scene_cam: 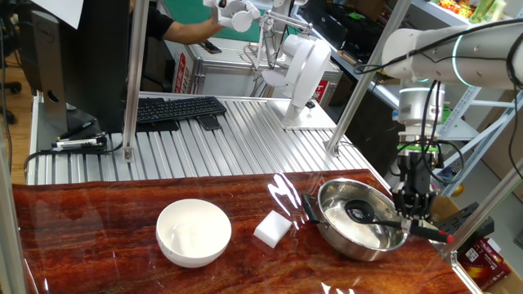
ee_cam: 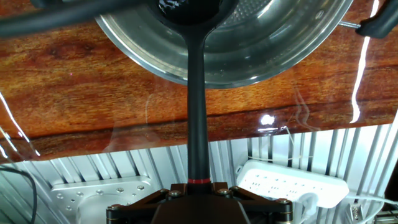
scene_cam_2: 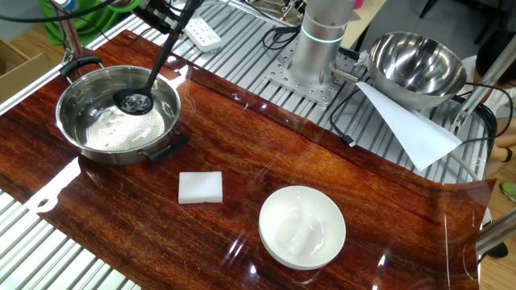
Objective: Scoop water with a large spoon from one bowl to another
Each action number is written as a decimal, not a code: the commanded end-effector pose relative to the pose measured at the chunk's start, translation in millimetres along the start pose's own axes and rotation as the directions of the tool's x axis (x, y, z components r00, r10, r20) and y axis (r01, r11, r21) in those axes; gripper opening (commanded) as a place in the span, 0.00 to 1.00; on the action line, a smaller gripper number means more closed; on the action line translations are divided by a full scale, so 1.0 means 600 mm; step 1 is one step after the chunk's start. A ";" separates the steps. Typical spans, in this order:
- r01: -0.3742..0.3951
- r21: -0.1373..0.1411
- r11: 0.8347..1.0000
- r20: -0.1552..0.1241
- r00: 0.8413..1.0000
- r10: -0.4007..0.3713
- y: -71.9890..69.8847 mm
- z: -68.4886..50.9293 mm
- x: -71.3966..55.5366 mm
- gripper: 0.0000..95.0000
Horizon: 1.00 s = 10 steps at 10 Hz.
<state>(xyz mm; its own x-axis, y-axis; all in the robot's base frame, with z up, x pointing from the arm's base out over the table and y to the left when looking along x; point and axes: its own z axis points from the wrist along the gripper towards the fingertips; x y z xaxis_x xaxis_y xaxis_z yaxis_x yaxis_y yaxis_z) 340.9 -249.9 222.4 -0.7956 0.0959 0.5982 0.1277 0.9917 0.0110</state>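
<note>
The black ladle's cup (scene_cam: 358,213) (scene_cam_2: 134,102) rests inside the shiny steel bowl (scene_cam: 335,229) (scene_cam_2: 81,133), low against its bottom where the water gives a faint sheen. Its long handle (ee_cam: 196,106) runs straight back to my gripper (scene_cam: 415,206) (ee_cam: 198,186), which is shut partway along the handle just behind the red mark (ee_cam: 198,182). The gripper hangs over the bowl's right rim in one fixed view. The plain white bowl (scene_cam: 194,233) (scene_cam_2: 302,226) stands apart on the wooden tabletop; whether it holds anything I cannot see.
A white rectangular block (scene_cam: 272,228) (scene_cam_2: 200,187) lies between the two bowls. A second steel bowl (scene_cam_2: 415,66) and a sheet of white paper (scene_cam_2: 407,129) sit beyond the wood by the arm's base (scene_cam_2: 310,64). A power strip (ee_cam: 292,183) lies past the table edge. A keyboard (scene_cam: 176,109) lies on the slatted metal surface behind.
</note>
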 end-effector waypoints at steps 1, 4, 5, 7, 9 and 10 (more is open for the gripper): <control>0.000 0.000 1.000 0.004 1.000 0.000 0.003 0.002 0.002 0.00; -0.011 -0.001 1.000 0.001 1.000 0.011 0.018 0.004 0.009 0.00; -0.016 0.000 1.000 0.000 1.000 0.016 0.026 0.004 0.012 0.00; -0.035 0.000 0.999 -0.005 0.999 0.035 0.047 0.006 0.019 0.00; -0.043 -0.005 0.999 -0.006 0.999 0.043 0.060 0.008 0.022 0.00; -0.039 -0.010 0.999 -0.008 0.999 0.039 0.061 0.007 0.021 0.00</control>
<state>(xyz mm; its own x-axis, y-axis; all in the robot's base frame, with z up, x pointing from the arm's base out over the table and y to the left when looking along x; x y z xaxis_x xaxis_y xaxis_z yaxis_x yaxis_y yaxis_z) 331.6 -211.6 225.7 -0.7885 0.1352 0.6000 0.1646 0.9863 -0.0059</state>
